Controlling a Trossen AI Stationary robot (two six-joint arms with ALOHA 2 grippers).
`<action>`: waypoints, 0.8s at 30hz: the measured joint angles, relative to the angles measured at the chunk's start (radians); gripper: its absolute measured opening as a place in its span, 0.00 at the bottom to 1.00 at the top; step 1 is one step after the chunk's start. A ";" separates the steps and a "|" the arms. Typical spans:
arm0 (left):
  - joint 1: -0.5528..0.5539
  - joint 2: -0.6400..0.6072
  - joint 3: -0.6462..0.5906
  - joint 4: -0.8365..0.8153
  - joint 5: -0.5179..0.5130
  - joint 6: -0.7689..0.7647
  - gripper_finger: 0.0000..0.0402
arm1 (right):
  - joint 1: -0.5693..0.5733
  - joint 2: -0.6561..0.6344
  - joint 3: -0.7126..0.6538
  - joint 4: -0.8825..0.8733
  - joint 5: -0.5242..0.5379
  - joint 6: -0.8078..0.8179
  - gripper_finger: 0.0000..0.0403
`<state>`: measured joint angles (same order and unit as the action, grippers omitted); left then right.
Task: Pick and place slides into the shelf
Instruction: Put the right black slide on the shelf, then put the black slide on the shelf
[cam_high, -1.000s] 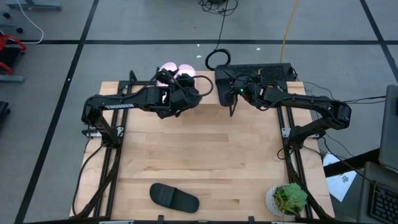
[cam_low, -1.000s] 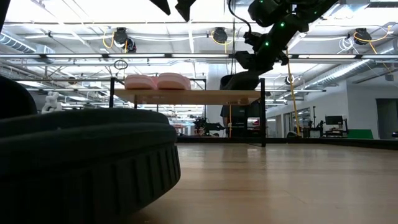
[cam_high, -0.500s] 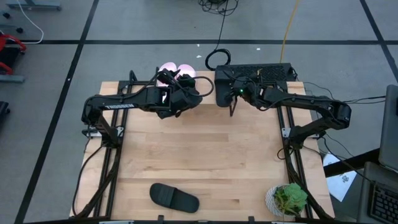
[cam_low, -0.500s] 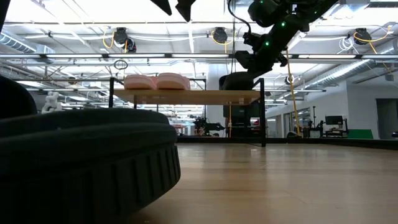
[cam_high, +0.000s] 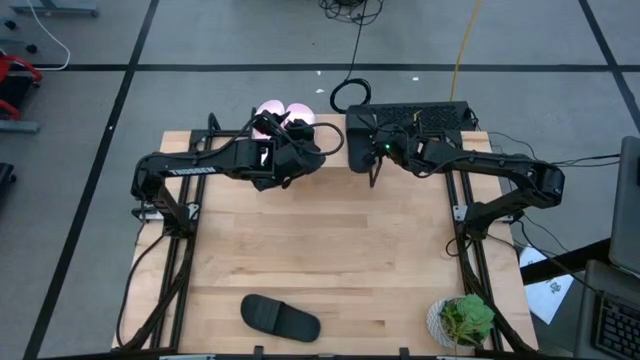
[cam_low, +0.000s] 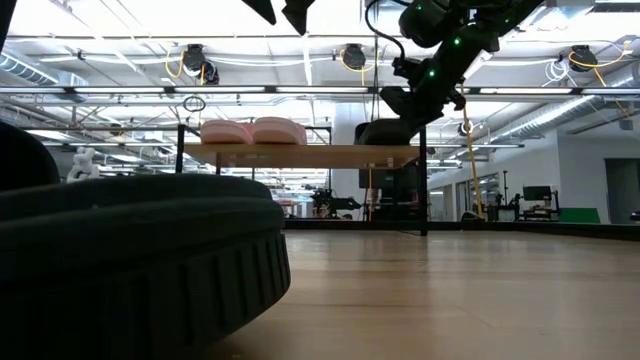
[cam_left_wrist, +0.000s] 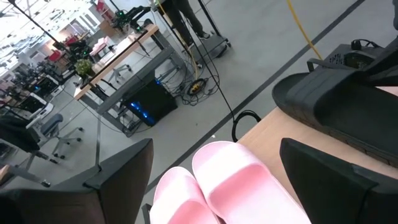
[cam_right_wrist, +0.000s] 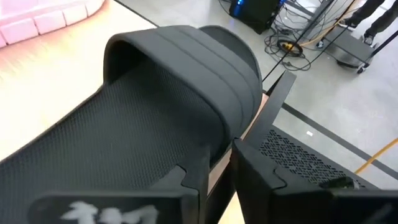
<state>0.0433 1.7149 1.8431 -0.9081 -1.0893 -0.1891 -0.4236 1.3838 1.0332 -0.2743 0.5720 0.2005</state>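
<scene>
Two pale pink slides (cam_low: 252, 130) sit side by side on the shelf's (cam_low: 300, 155) wood plank, soles down. My left gripper (cam_left_wrist: 214, 149) hovers open above them, one finger to each side, touching nothing. One black slide (cam_right_wrist: 155, 124) lies on the plank's right part (cam_low: 383, 130), with my right gripper (cam_right_wrist: 216, 171) at its heel end, starting to open. The other black slide (cam_high: 280, 318) rests flat on the table by the near edge and fills the low view's left foreground (cam_low: 130, 270). My right gripper is letting go of the black slide at its side edge (cam_right_wrist: 208, 158) near the heel end, slanting down from above with the fingers pointing along the slide toward its strap. The fingers cover the place of contact. The slide lies on the shelf plank, about level.
A black perforated box (cam_high: 415, 115) stands beyond the table's far edge, just behind the shelf. A potted plant (cam_high: 462, 320) sits at the table's near right corner. Bare tabletop (cam_high: 330, 240) stretches between the shelf and the near black slide.
The black slide in my right gripper has stayed on the shelf's right part. The right gripper has shifted slightly. My left gripper has stayed still over the pink slides.
</scene>
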 joint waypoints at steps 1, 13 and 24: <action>0.000 0.000 0.000 0.000 0.000 0.000 0.87 | 0.000 0.000 0.000 0.002 0.000 0.000 0.16; 0.000 0.000 0.000 -0.001 0.000 0.000 0.87 | 0.000 -0.002 0.000 0.015 0.001 -0.003 0.22; 0.000 0.000 0.000 -0.001 0.000 0.007 0.87 | 0.000 -0.076 0.000 0.014 0.000 -0.011 0.34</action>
<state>0.0433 1.7149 1.8431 -0.9092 -1.0893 -0.1825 -0.4232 1.3080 1.0332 -0.2600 0.5724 0.1894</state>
